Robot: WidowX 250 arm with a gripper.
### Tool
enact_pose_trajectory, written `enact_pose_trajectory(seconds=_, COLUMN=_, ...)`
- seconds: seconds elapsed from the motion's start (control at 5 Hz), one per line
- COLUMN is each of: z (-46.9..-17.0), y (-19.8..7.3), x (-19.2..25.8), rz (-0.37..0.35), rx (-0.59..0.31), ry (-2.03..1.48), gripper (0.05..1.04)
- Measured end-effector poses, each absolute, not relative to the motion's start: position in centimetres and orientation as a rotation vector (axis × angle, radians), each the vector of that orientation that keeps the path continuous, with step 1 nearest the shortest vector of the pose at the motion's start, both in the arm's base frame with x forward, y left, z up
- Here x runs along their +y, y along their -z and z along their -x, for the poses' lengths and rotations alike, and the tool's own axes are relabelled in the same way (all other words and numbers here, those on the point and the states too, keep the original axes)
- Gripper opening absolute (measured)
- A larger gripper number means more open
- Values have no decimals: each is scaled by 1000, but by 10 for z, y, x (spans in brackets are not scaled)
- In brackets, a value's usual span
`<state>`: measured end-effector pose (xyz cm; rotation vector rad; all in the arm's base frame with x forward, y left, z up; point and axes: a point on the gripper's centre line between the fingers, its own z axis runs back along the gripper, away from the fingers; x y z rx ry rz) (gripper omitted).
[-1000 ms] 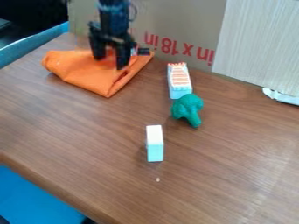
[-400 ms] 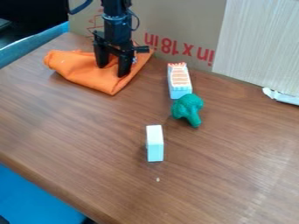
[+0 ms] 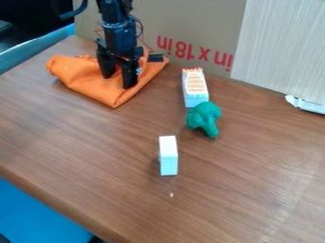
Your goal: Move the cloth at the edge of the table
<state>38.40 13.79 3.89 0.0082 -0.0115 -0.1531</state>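
You look to be at the grasping step, with the cloth lying bunched on the table in the upper left of the frame; your gripper hangs over its right half, fingers apart, tips down at the fabric; whether any fold sits between them, you cannot tell from here. The next move probably calls for closing on a fold, checking that it holds, then drawing the cloth along the table edge or towards it; a shallow pinch could slip off. The cloth's long axis runs roughly left to right across the frame, its rounded, folded end at the left; one pointed corner aims towards the bottom of the frame.
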Motion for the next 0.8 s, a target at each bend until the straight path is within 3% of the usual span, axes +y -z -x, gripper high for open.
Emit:
enact_pose_trajectory(seconds=0.4, z=-345, y=-41, x=114, rz=60, rx=-23, ry=252, gripper=1001)
enact_pose_trajectory(seconds=0.8, z=-321, y=-39, x=101, rz=56, rx=-40, ry=327, gripper=1001)
